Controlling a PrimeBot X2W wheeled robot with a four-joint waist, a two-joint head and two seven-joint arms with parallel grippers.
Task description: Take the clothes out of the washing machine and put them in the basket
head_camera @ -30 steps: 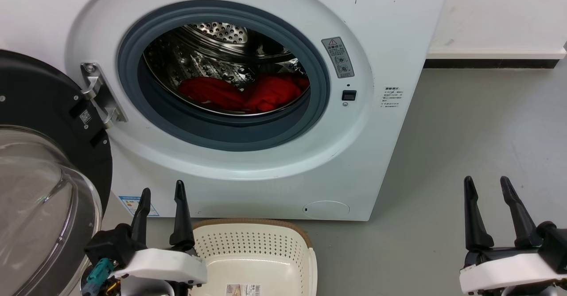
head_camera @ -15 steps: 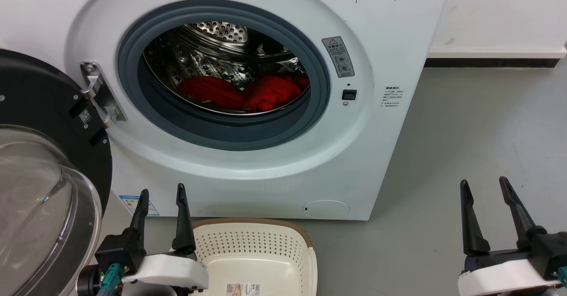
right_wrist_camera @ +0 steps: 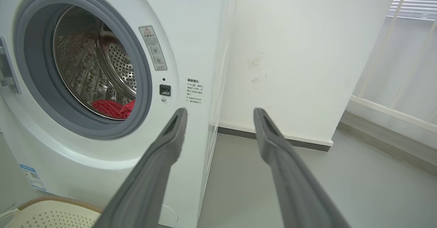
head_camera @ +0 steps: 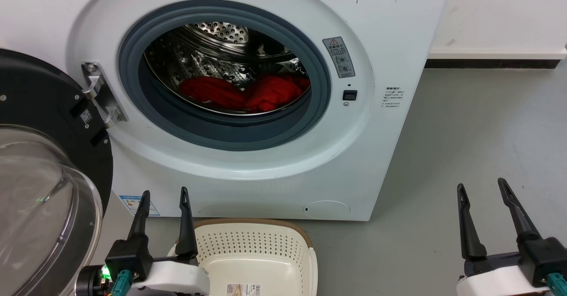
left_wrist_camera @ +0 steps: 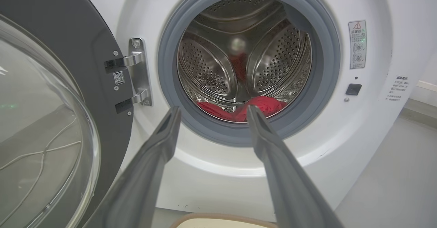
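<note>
Nearest me, the left tool (head_camera: 164, 191) and the right tool (head_camera: 481, 183) both have their fingers spread wide and hold nothing. The small cream-white perforated plastic basket (head_camera: 248, 243) stands just beside the left tool, in front of the large white front-loading washing machine (head_camera: 381, 43). Farther in, the bright red soft fabric clothes (head_camera: 248, 93) lie bunched at the bottom of the perforated steel drum (head_camera: 212, 61).

Risks, as I judge them:
- A shallow pinch may drop fabric on the grey rubber gasket (head_camera: 230, 132).
- A wide left-arm swing may strike the open black-rimmed glass door (head_camera: 40, 198).
</note>
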